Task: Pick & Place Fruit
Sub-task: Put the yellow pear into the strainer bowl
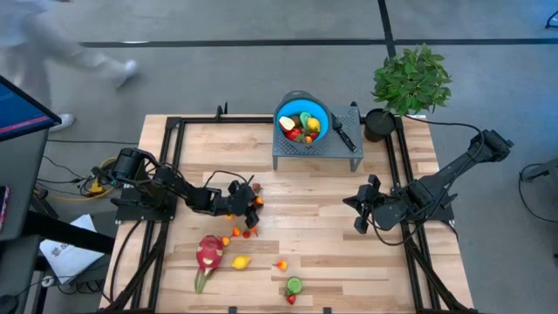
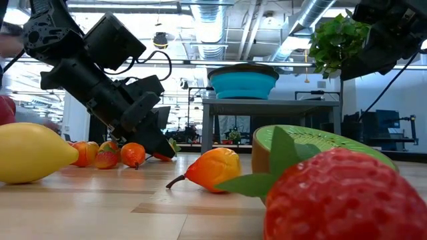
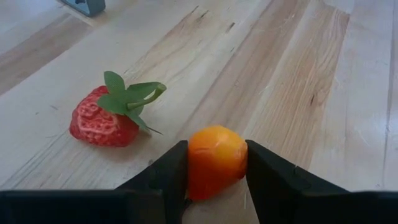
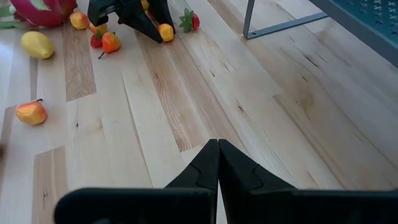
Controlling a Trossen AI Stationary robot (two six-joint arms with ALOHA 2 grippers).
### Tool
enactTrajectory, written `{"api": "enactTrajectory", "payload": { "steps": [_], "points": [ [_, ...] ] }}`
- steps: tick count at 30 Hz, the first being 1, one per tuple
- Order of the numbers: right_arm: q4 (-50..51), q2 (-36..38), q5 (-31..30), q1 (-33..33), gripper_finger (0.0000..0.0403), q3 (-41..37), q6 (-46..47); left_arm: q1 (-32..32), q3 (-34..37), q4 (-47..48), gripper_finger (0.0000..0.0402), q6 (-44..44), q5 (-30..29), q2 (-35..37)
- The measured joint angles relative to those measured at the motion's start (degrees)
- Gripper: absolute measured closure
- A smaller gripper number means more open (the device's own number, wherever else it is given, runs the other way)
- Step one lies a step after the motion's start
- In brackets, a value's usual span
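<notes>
From above, we see our left gripper (image 1: 252, 203) low over the worktop (image 1: 314, 227) at left of centre, amid a scatter of small fruit, with the dragon fruit (image 1: 208, 254), a lemon (image 1: 241, 262) and a kiwi half (image 1: 294, 284) lying lower in the frame; the blue bowl (image 1: 302, 119), already holding several fruits, sits on a grey stand (image 1: 316, 150) at top centre, and the right gripper (image 1: 358, 208) waits at right of centre. At worktop height, our left arm slants down at left toward a cluster of orange and red fruits, while a big strawberry (image 2: 340, 197) and the kiwi half fill the lower right foreground. Through the left wrist camera, our fingers (image 3: 168, 177) pinch a small orange fruit (image 3: 216, 160) at the bottom centre, it seems still resting on the wood, and a strawberry (image 3: 102, 118) lies just beside it at left. Through the right wrist camera, the right fingers (image 4: 205, 168) are pressed together on nothing at bottom centre. We judge the grasp is made; to do it well we should lift straight up, clear the neighbouring strawberry, rise above the bowl's rim before crossing, and release only over it.
</notes>
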State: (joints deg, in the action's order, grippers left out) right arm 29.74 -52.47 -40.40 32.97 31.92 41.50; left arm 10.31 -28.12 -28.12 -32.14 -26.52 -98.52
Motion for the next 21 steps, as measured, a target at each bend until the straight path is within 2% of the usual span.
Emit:
{"api": "enactTrajectory", "payload": {
  "steps": [12,21],
  "points": [
    [1.0,0.0,0.0,0.0,0.0403,0.0,0.0,0.0,0.0,-1.4,0.0262,-0.2,0.0,0.0],
    [1.3,0.0,0.0,0.0,0.0403,0.0,0.0,0.0,0.0,-16.8,0.0262,0.0,0.1,0.0]
  ]
}}
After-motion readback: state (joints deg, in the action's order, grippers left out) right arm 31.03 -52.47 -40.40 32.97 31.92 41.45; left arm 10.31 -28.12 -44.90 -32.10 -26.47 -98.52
